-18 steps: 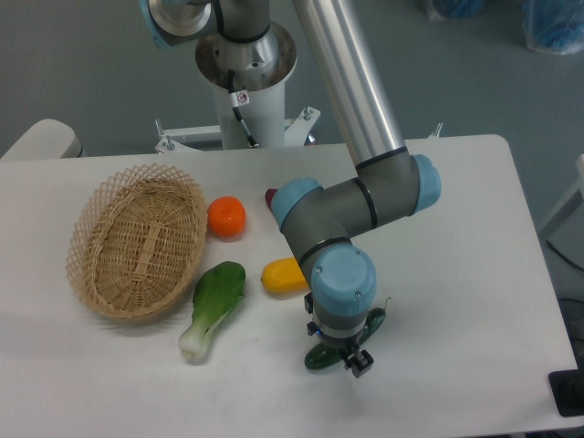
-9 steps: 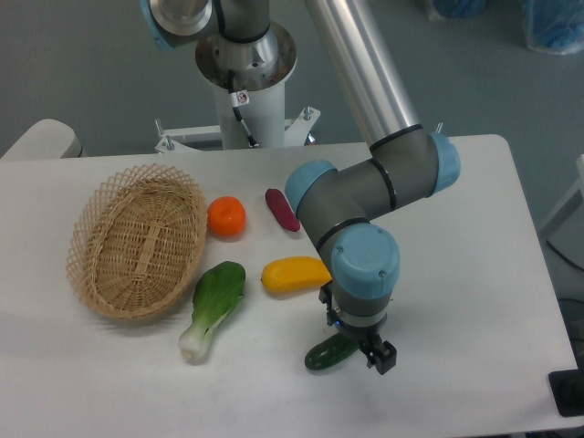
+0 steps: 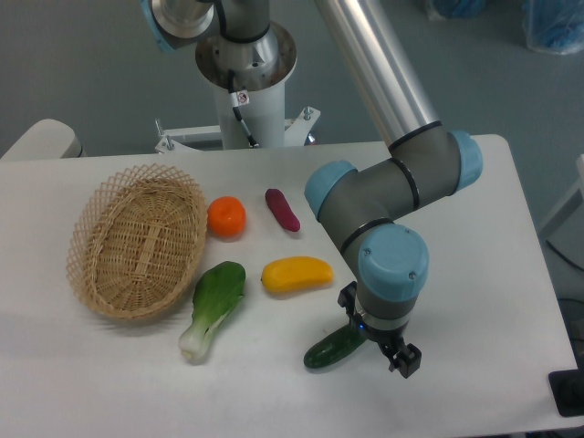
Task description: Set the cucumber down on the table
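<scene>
The cucumber [image 3: 330, 349] is small, glossy and dark green, and lies flat on the white table [image 3: 474, 219] near the front edge. My gripper [image 3: 378, 334] hangs just above and to the right of the cucumber's right end. Its fingers are spread and one black fingertip [image 3: 407, 360] shows at the lower right. The jaws hold nothing. The wrist hides the inner gap of the gripper.
A yellow fruit [image 3: 296, 274] lies just behind the cucumber. A bok choy [image 3: 213, 307], an orange [image 3: 226, 217] and a dark purple piece [image 3: 282, 209] lie to the left and behind. A wicker basket [image 3: 137, 239] stands at the far left.
The arm has swung to the right and lifted a little. The cucumber has stayed on the table, now uncovered on its left side.
</scene>
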